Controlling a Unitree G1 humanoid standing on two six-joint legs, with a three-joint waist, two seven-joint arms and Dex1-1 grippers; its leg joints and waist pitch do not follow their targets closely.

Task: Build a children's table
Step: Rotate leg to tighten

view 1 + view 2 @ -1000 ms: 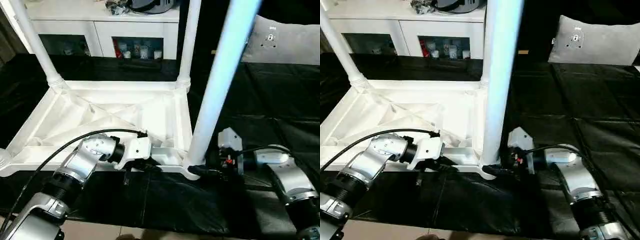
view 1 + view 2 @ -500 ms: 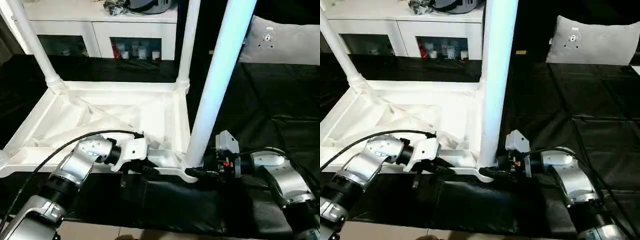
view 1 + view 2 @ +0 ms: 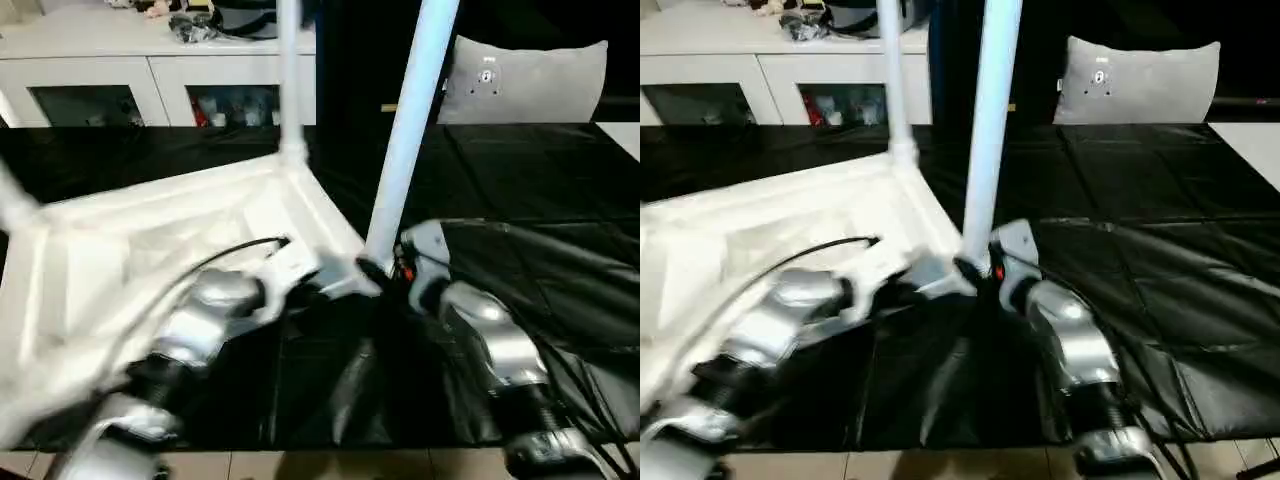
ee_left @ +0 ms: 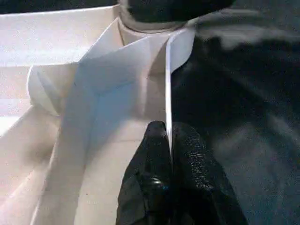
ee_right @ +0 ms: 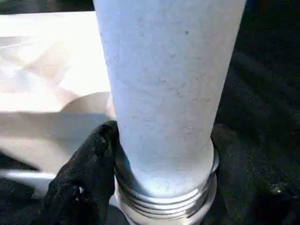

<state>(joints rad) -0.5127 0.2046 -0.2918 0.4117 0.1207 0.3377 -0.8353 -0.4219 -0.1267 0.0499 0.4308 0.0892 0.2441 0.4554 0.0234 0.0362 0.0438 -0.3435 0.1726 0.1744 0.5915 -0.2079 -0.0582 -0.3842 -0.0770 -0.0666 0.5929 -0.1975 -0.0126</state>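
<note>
- Black fingers of the right pincer [image 5: 161,187] sit on either side of the near leg [image 5: 168,84] just above its threaded collar, clamped around it; this low grip probably serves to steady or turn the leg into its corner socket.
- Black fingers of the left pincer [image 4: 169,140] are pressed together on the thin side wall of the tabletop [image 4: 75,140], one finger on each face, seemingly to stop the tabletop shifting while the leg is worked.
- White and ribbed, the tabletop lies underside up on the black-covered desk [image 3: 520,170], and both pincers meet at its near corner, where the near leg stands almost upright, touching the right pincer.
- Farther off, a second leg [image 3: 289,75] stands in the corner beyond.
- Behind the desk are a white cabinet [image 3: 150,80] and a grey cushion [image 3: 525,80], well apart from the work.
</note>
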